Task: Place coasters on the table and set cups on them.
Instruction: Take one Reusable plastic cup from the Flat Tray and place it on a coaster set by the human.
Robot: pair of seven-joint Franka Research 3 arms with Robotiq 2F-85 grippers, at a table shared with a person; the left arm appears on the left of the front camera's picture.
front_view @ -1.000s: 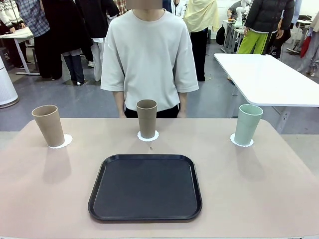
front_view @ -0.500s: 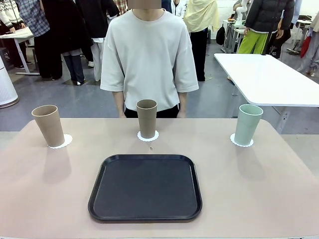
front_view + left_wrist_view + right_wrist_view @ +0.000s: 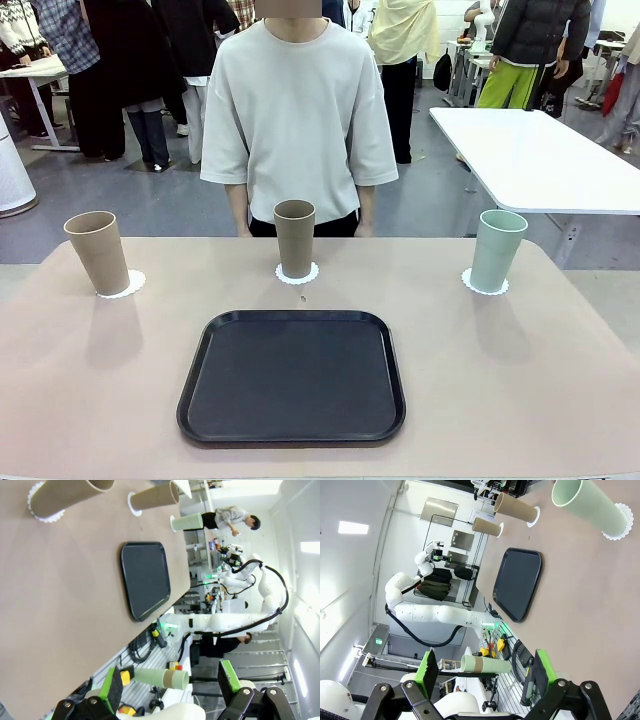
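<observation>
Bench (image 3: 120, 390), beige-pink w/ rounded corners, is carrying three cups, each standing upright on its own white scalloped coaster along the far edge. Left tan cup (image 3: 97, 251) is sitting on left coaster (image 3: 124, 285); centre tan cup (image 3: 294, 238) is sitting on centre coaster (image 3: 297, 274), directly in front of a person in a pale T-shirt (image 3: 298, 110) who is standing at the far side w/ arms down. Mint-green cup (image 3: 497, 249) is sitting on right coaster (image 3: 485, 286), well apart from the other two. Black tray (image 3: 292, 376) is lying flat nearer the robot's side, between the cups and the near edge, nothing on it. Left gripper (image 3: 170, 686) is hanging off the bench w/ jaws spread wide, gripping nothing; green pads are showing on both fingers. Right gripper (image 3: 484, 669) is likewise hanging clear of the bench, jaws spread wide and holding nothing. White table (image 3: 540, 155) is standing behind, to the right.
</observation>
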